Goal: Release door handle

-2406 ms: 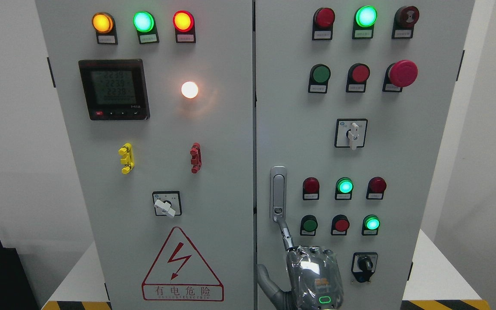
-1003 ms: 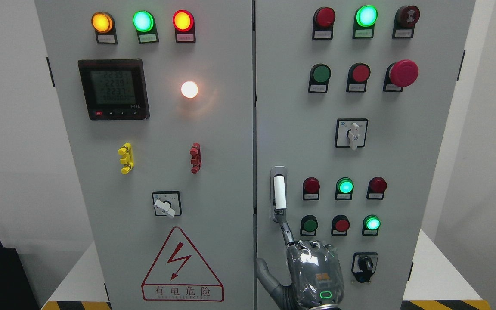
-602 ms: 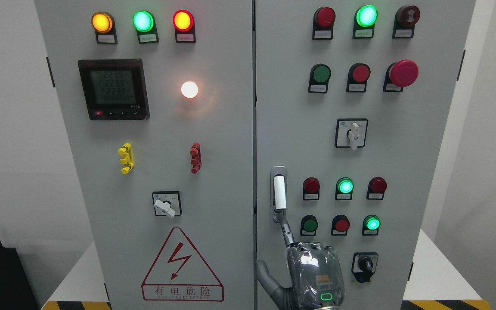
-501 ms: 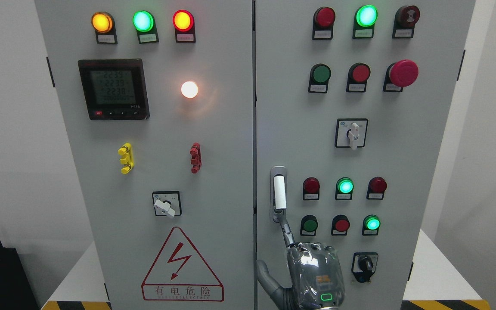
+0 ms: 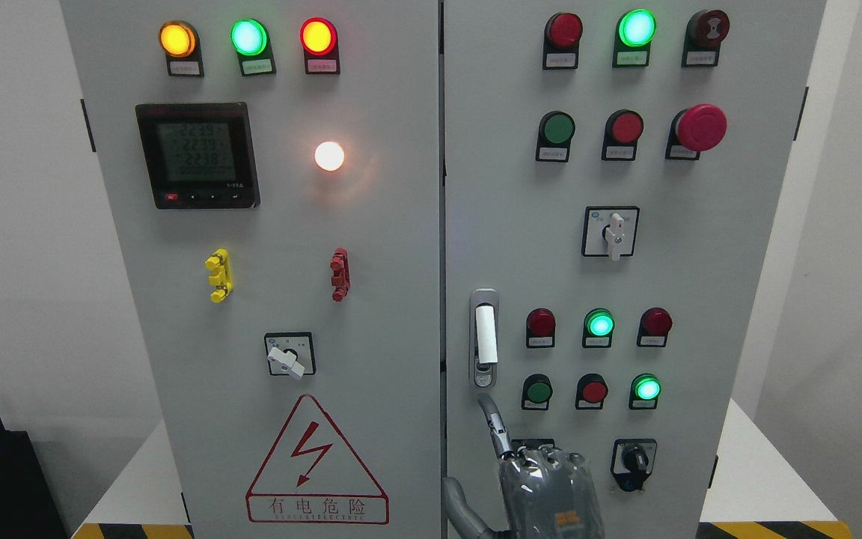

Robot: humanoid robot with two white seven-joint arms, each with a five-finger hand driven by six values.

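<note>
Door handle (image 5: 484, 338) just above right hand (image 5: 543, 483)

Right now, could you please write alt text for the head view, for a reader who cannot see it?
A robot hand rises from the bottom edge with one finger pointing up, just below the door handle of a grey electrical cabinet and apart from it. The doors carry red, green and amber lamps, push buttons, rotary switches, a digital meter and a red lightning warning triangle.

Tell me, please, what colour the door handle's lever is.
White, set in a silver housing: the door handle, head view.
</note>
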